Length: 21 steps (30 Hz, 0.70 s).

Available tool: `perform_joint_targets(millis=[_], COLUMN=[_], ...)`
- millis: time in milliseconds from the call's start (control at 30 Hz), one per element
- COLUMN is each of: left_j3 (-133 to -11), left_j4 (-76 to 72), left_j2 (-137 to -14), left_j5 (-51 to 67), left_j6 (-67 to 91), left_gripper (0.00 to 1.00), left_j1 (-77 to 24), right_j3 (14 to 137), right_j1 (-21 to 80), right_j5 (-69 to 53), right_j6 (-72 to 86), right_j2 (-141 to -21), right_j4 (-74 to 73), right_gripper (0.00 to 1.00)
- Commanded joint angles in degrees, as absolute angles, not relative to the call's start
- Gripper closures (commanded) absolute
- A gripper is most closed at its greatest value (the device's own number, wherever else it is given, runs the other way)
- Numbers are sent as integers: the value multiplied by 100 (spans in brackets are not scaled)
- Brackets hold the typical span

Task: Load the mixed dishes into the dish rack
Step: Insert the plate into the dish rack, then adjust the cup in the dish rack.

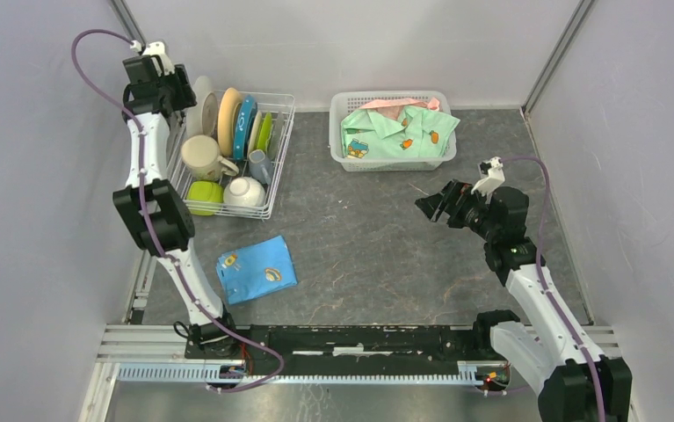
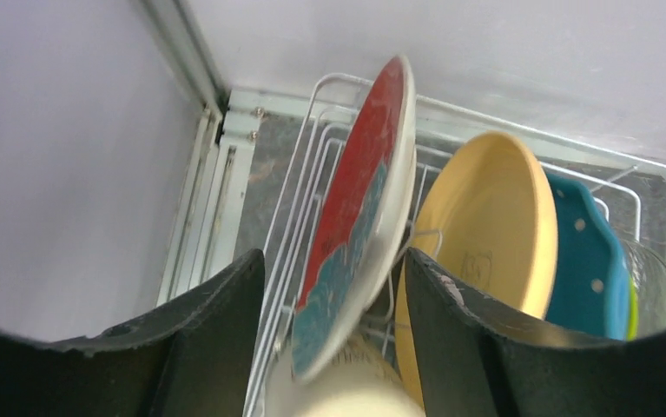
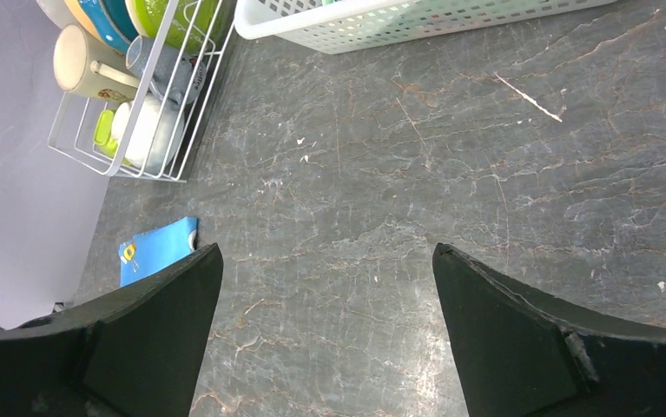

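The left tool (image 2: 333, 254) is hanging over the far-left end of the dish rack (image 1: 286, 132), with its two fingers standing apart on either side of the red plate (image 2: 359, 182). Wire is showing between the left finger and the plate, so the plate is not being clamped. The right finger is lying very near the rim, and I cannot tell if it is touching. The plate is standing on its edge, slightly tilted. I judge that the tines are carrying it, and that is why the fingers can be wide.

Just beside it to the right, the yellow plate (image 2: 485, 217) and then the blue scalloped plate (image 2: 585, 252) are standing in the same row. Each is on its edge, so many plates are fitting side by side. In the near part of the rack the beige mug (image 1: 201, 156) and a white bowl (image 1: 243, 191) are resting, probably because such deep pieces do not fit between the tines.

A blue cloth (image 1: 256, 268) is lying on the bench (image 1: 359, 246) in front of the rack, and it is not a dish. Farther right, a white basket (image 1: 394, 163) is holding green clothing (image 1: 399, 132).

The right tool (image 3: 327, 248) is hovering over the dark bench surface. Its fingers are fully apart with nothing between them. It is well apart from the rack, probably to leave room for the left arm. No dish is showing outside the rack, so the loading is looking nearly done.
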<state>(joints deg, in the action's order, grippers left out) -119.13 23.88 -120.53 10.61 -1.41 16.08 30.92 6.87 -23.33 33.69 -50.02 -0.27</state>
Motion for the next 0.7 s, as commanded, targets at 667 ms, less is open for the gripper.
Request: perform_joint_targets(millis=[667], left_j3=[-7996], left_j4=[1536], left_j2=[-10104], left_j5=[-1082], left_j6=[1904], left_gripper=[53], left_j1=[1556], right_j3=[3076], right_j1=[1039], right_j5=[-2322], right_j6=[3291], right_j2=[-4448], right_j4=[23], right_gripper=[2])
